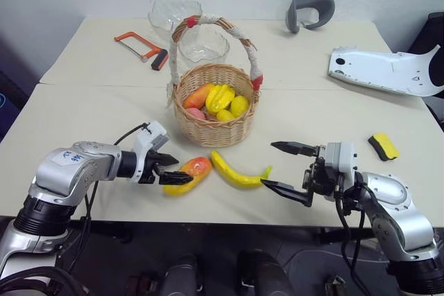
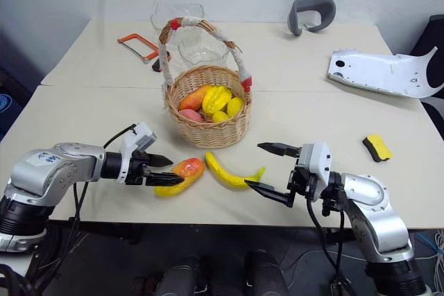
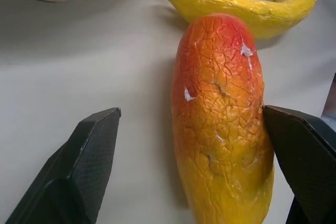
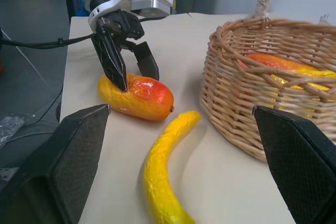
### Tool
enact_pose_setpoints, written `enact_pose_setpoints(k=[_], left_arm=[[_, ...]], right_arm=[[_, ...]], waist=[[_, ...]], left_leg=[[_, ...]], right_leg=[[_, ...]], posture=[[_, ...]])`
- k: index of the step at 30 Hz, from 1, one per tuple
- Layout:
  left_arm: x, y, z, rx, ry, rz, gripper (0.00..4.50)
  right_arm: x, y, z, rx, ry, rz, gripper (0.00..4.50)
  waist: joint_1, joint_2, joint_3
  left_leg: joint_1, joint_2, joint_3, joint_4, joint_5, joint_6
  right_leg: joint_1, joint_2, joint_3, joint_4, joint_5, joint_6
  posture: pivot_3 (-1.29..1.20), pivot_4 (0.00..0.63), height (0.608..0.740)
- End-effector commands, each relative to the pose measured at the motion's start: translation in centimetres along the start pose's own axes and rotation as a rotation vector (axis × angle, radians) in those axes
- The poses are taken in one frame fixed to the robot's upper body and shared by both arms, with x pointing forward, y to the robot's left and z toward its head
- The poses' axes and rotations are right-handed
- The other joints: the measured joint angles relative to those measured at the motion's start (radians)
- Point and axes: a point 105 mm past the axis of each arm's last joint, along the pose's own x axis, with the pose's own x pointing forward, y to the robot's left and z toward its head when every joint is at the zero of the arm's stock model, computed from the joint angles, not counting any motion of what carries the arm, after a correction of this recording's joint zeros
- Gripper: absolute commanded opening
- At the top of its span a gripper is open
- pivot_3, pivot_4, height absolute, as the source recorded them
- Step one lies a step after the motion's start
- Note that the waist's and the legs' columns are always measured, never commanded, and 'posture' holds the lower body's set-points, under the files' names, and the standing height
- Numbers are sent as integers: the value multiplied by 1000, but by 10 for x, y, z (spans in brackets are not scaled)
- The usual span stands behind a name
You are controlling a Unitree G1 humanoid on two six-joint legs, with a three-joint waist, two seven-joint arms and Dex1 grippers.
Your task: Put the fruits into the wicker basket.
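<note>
The mango [image 1: 192, 170], red-orange fading to yellow, lies on the table in front of the wicker basket [image 1: 208, 132]. My left gripper [image 1: 177, 170] is open around the mango's yellow end. In the left wrist view the mango [image 3: 220, 119] lies between the fingers and touches one finger [image 3: 307, 150]. The curved yellow banana [image 1: 237, 173] lies just right of the mango, its tip close to the mango's red end. My right gripper [image 1: 270, 165] is open, pointing at the banana's right end, with nothing between its fingers. Several other toy fruits sit inside the basket.
Two clear glass bowls [image 1: 203, 45] stand behind the basket, with an orange hacksaw [image 1: 142, 46] to their left. A grey curved part [image 1: 310, 10] and a white shell [image 1: 385, 71] lie at the back right. A yellow-and-black sponge [image 1: 383, 146] lies near the right edge.
</note>
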Motion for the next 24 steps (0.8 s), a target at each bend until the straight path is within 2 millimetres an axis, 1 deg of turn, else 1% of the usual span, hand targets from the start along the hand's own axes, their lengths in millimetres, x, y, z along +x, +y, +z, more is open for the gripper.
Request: enact_pose_setpoints(k=[1, 4, 5, 6, 8, 11, 12, 14, 15, 17, 18, 19, 20, 21, 24], left_arm=[[3, -5, 0, 20, 1, -25, 3876], [3, -12, -1, 30, -3, -80, 3002], [-1, -15, 0, 25, -9, -110, 2727], [-8, -20, 2, 23, -17, -149, 2385], [-26, -23, 11, 34, -53, -194, 2005], [-60, -27, 37, 126, -161, -231, 1968], [-70, -30, 48, 139, -207, -247, 1968], [-83, -33, 72, 183, -294, -253, 1968], [-85, -30, 86, 216, -352, -220, 1968], [-79, -13, 121, 235, -477, -83, 1968], [-73, -8, 134, 219, -523, -43, 1968], [-64, -4, 142, 212, -546, -22, 1968], [-55, 1, 148, 214, -574, 17, 1968], [-43, 6, 150, 188, -571, 43, 1968], [-19, 11, 155, 157, -599, 64, 1968]], right_arm=[[-6, -2, 5, -27, 4, -11, 4500], [-8, -2, 4, -24, 8, -11, 4500], [-8, -2, 5, -26, 7, -11, 4500], [-9, -2, 7, -31, 2, -12, 4500], [-12, -3, 12, -41, -7, -25, 4500], [-25, -4, 20, -32, -14, -83, 4500], [-30, -3, 21, -26, -9, -105, 4500], [-39, -3, 21, -20, 9, -147, 4500], [-43, -3, 20, -16, 15, -168, 4500], [-53, -9, 17, -34, 29, -231, 4500], [-57, -13, 16, -46, 34, -261, 4500], [-61, -17, 18, -59, 23, -294, 4500], [-63, -20, 21, -63, 6, -318, 4500], [-64, -21, 22, -63, -3, -332, 4500], [-61, -19, 23, -67, -18, -362, 4500]], waist=[[0, 0, 0], [0, 0, 0], [-1, 0, 0], [-1, 0, 0], [-3, 0, 0], [0, -1, 0], [2, -1, 1], [15, -2, 1], [19, -1, 1], [27, -2, 1], [31, -2, 1], [32, -2, 1], [30, -2, 1], [29, -2, 1], [19, -4, 2]], left_leg=[[0, 0, 0, 0, 0, 0], [0, 0, 0, 0, 0, 0], [0, 0, 0, 0, 0, 0], [0, 0, 0, 0, 0, 0], [0, 0, 0, 0, 0, 0], [-2, 0, 0, 0, 1, -1], [-2, 0, 0, 0, 1, -1], [-2, 0, -1, 1, 0, 0], [-2, -1, -1, 2, 0, 0], [-1, -1, -1, 2, 0, 1], [-1, -2, -1, 3, 0, 2], [-1, -2, -2, 3, 0, 3], [-1, -3, -2, 3, 0, 4], [-1, -3, -1, 3, 0, 4], [-1, -3, 0, 3, 1, 4]], right_leg=[[0, 0, 0, 0, 0, 0], [0, 0, 0, 0, 0, 0], [0, 0, 0, 0, 0, 0], [0, 0, 0, 0, 0, 0], [0, 0, 0, 0, 0, 0], [-3, 0, 0, 0, 0, 0], [-2, 0, 0, 0, 0, 0], [-2, 0, 0, 0, 0, 0], [-1, 0, 0, 0, 0, 0], [1, -1, 0, -1, 0, 1], [1, -1, 0, -1, 0, 1], [2, -1, 0, -1, 1, 3], [3, -1, 1, -2, 2, 4], [3, -1, 1, -2, 2, 5], [2, 0, 2, -2, 2, 5]], posture=[[0, 150, 740], [0, 150, 740], [0, 150, 740], [0, 150, 740], [0, 150, 740], [0, 150, 740], [0, 150, 740], [0, 150, 740], [0, 150, 740], [0, 150, 740], [0, 150, 740], [0, 150, 740], [0, 150, 740], [0, 150, 740], [0, 150, 740]])
